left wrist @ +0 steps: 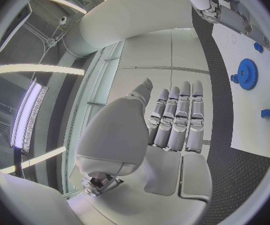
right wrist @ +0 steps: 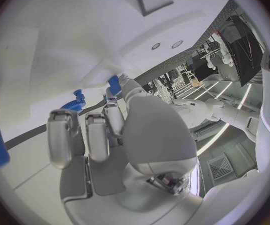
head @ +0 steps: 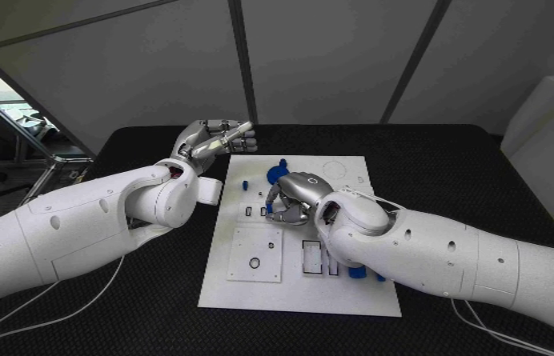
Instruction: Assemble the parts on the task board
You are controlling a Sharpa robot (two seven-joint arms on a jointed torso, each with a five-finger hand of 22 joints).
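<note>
The white task board (head: 298, 292) lies in the middle of the black table. My right hand (head: 291, 198) hovers low over the board's middle, fingers curled, and pinches a small blue part (right wrist: 114, 85) between thumb and a finger. A blue gear (head: 279, 169) stands on the board just beyond it, the same blue gear (right wrist: 74, 105) past the fingers. My left hand (head: 214, 142) is raised by the board's far left corner; the left hand (left wrist: 175, 117) has straight fingers side by side and holds nothing. A small blue part (head: 245, 184) lies near the board's left edge.
A square inset with a black ring (head: 254, 256) and rectangular slots (head: 311, 256) sit on the near half of the board. More blue parts (head: 358, 273) lie by my right forearm. A white cable (head: 479, 324) trails on the table (head: 462, 164) at right.
</note>
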